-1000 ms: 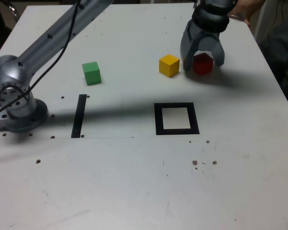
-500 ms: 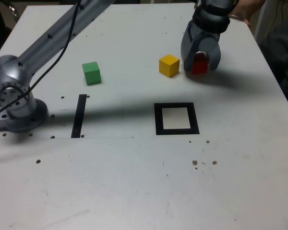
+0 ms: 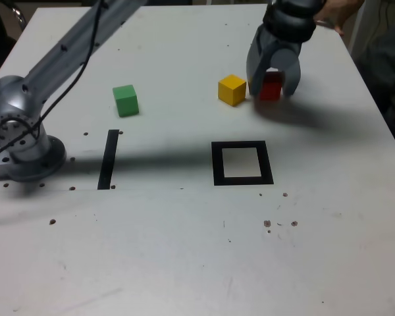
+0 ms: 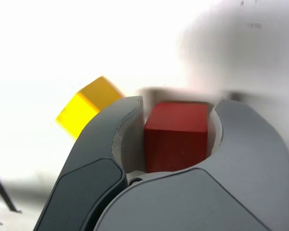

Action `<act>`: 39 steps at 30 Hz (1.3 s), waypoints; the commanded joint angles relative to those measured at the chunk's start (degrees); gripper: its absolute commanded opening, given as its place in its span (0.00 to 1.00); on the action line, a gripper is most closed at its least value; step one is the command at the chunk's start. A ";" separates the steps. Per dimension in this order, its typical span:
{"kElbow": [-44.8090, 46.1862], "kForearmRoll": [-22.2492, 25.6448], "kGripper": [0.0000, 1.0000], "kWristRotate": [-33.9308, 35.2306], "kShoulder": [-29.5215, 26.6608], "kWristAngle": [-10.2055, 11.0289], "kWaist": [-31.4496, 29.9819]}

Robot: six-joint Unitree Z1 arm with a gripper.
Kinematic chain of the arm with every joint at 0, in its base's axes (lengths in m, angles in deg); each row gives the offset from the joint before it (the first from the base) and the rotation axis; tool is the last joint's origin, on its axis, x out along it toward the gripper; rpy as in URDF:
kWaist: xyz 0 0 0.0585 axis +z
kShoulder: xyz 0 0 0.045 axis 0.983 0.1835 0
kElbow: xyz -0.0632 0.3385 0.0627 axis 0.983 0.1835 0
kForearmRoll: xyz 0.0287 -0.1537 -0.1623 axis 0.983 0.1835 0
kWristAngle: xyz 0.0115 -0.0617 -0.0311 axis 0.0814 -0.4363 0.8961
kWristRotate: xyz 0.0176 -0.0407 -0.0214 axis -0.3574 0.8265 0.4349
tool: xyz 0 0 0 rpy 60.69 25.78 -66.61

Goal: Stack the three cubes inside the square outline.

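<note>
Change: the jaws, spread wide around the red cube [image 3: 271, 86] a second before, had been drawn in onto it, and the cube appeared slightly raised off the table [image 3: 184, 250].
Gripper: the gripper [image 3: 272, 84] was closed on the red cube; in the wrist view both fingers were seen pressed against its sides [image 4: 176, 136].
Red cube: held at the far right of the exterior view, just right of the yellow cube [image 3: 232, 89].
Yellow cube: resting on the table, close beside the gripper's left finger, not seen to be touched.
Green cube: the green cube [image 3: 126, 100] lay well apart, at the far left.
Outline: the outline [image 3: 242, 162] was empty, nearer the camera than the gripper and slightly to its left.
Risk: the yellow cube could be knocked by the left finger if the gripper were swung leftward before being lifted clear.
Risk: the red cube could be set down on the black border if released off-centre, which would leave a poor base for the stack.
</note>
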 commanded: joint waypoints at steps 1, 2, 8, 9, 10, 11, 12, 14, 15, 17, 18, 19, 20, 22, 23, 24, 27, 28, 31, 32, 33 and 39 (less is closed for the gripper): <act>1.40 0.85 0.29 0.48 -2.25 0.09 -0.92; 2.07 0.84 0.29 0.69 -3.04 0.07 -1.29; 7.19 0.72 0.29 2.75 -8.11 -0.15 -4.41; 8.12 0.66 0.29 3.23 -8.86 -0.17 -5.10; 9.05 0.58 0.29 3.76 -9.58 -0.21 -5.84; 9.99 0.47 0.29 4.29 -10.27 -0.27 -6.62; 10.93 0.35 0.29 4.86 -10.94 -0.38 -7.41; 12.74 0.12 0.29 6.02 -12.20 -0.74 -8.99; 13.59 0.01 0.29 6.57 -12.79 -0.99 -9.76; 15.24 -0.25 0.29 7.66 -14.00 -1.60 -11.22; 16.03 -0.39 0.29 8.21 -14.60 -1.89 -11.91; 16.80 -0.52 0.29 8.75 -15.20 -2.13 -12.59; 17.56 -0.66 0.29 9.29 -15.79 -2.34 -13.24; 19.20 -1.04 0.29 10.38 -16.95 -2.62 -14.45; 20.42 -1.43 0.29 11.09 -17.69 -2.75 -15.18; 21.42 -1.81 0.29 11.60 -18.23 -2.87 -15.67; 24.82 -3.67 0.29 12.96 -19.80 -3.47 -16.93; 26.08 -4.49 0.29 13.45 -20.34 -3.71 -17.29; 29.88 -7.25 0.29 15.11 -21.86 -4.43 -18.39; 31.15 -8.25 0.29 15.64 -22.31 -4.71 -18.73; 32.42 -9.26 0.29 16.15 -22.75 -5.01 -19.04; 38.46 -14.98 0.29 17.50 -24.32 -7.20 -20.17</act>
